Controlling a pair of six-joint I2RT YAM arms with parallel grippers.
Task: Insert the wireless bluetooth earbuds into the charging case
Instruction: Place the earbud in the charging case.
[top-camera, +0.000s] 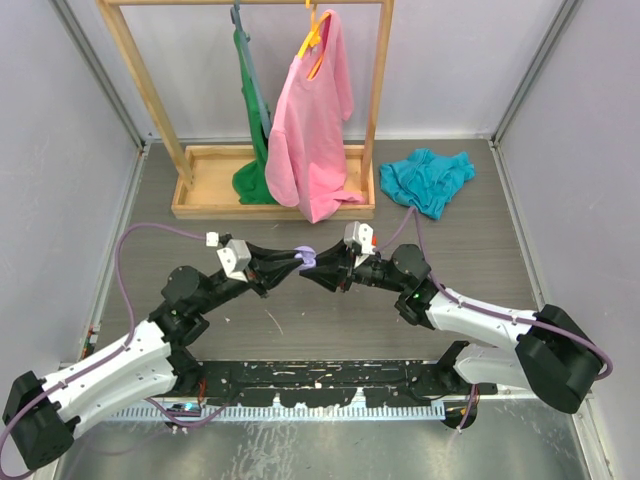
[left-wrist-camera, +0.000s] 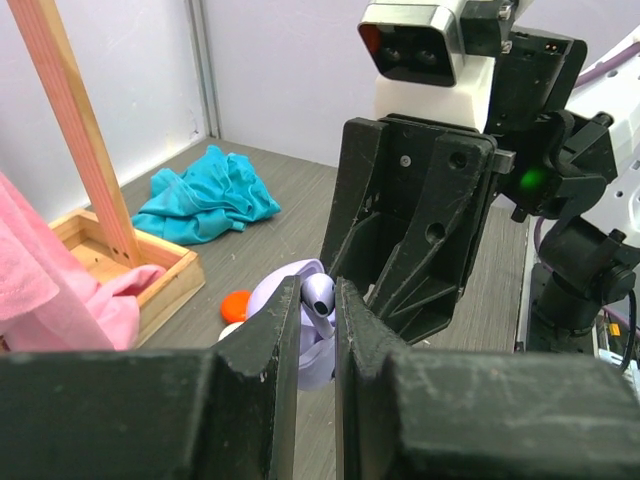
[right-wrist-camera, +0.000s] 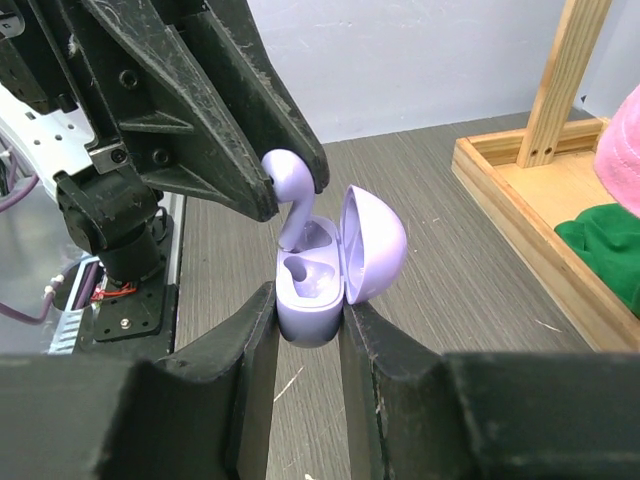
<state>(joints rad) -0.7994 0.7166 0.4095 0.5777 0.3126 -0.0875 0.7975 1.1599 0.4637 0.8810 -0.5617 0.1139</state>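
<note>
**The left claw (left-wrist-camera: 318, 300) is set to seat a lilac bud in the held case**

The left claw is closed on the lilac earbud (right-wrist-camera: 285, 178), its tips pinching the rounded head while the stem hangs below them. Directly beneath, the right claw (right-wrist-camera: 308, 318) is clamped on the lower body of the charging case (right-wrist-camera: 300, 300), one finger against each side wall. The lid (right-wrist-camera: 375, 245) stands open on the side away from the left claw. The stem's end seems to sit at or just inside the farther hollow. The nearer well (right-wrist-camera: 300, 270), closest to the right claw's tips, looks empty.

The step probably calls for a straight descent along the stem's line while the right claw keeps the case level. The pinch should let go only once the head rests in its moulded hollow, and then only slightly, so neither finger knocks the lid or flicks the bud out.

Bud and case share the same pale, glossy lilac plastic. The bud has a bulbous head on a short stem and is far smaller than a finger. The case is a rounded clamshell.
</note>
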